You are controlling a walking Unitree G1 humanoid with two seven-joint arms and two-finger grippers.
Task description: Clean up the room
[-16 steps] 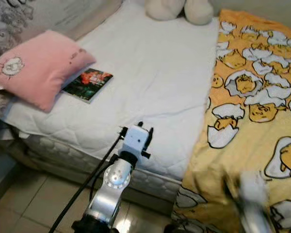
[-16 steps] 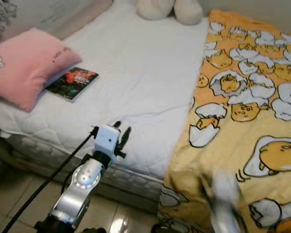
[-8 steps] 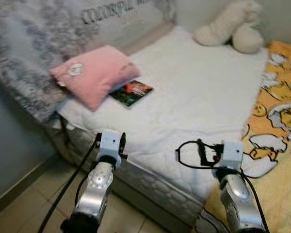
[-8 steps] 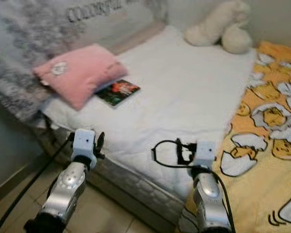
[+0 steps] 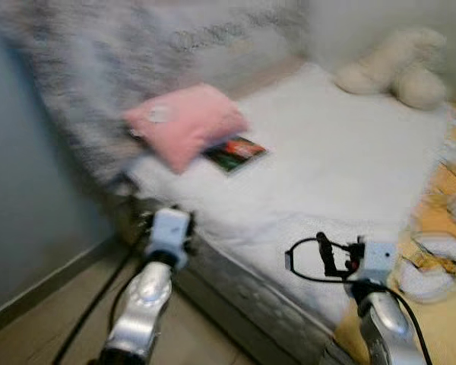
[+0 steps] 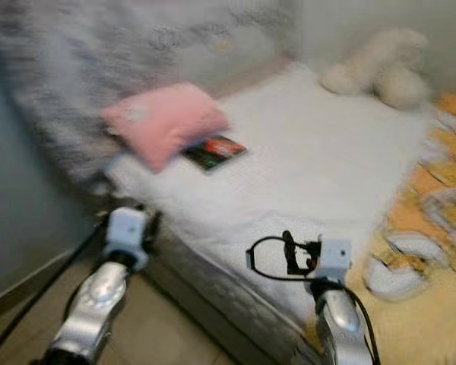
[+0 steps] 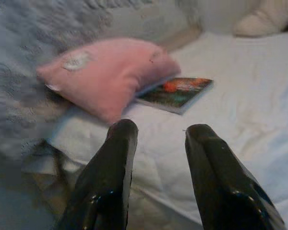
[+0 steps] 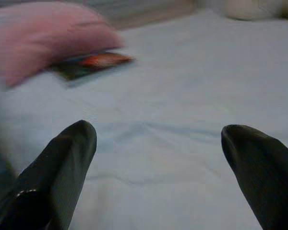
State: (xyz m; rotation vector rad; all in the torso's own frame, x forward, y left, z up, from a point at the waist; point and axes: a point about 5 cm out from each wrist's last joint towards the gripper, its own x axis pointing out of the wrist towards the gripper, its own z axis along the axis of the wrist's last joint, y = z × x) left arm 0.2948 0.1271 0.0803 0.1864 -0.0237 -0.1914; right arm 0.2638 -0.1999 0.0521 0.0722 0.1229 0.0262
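A book with a dark red and green cover lies flat on the white mattress, its corner tucked under a pink pillow. In the left wrist view my left gripper is open and empty, short of the bed's corner, with the book and pillow beyond it. My right gripper is wide open and empty over the mattress near its front edge, with the book farther off. The head views are blurred.
A cream plush toy sits at the far end of the bed. A yellow patterned blanket covers the bed's right side. A grey patterned cover hangs behind the pillow. A grey wall and tiled floor lie to the left.
The camera has swung left, so the bed sits further right in view and is blurred. My right arm has come up from over the yellow blanket to over the bed's front edge.
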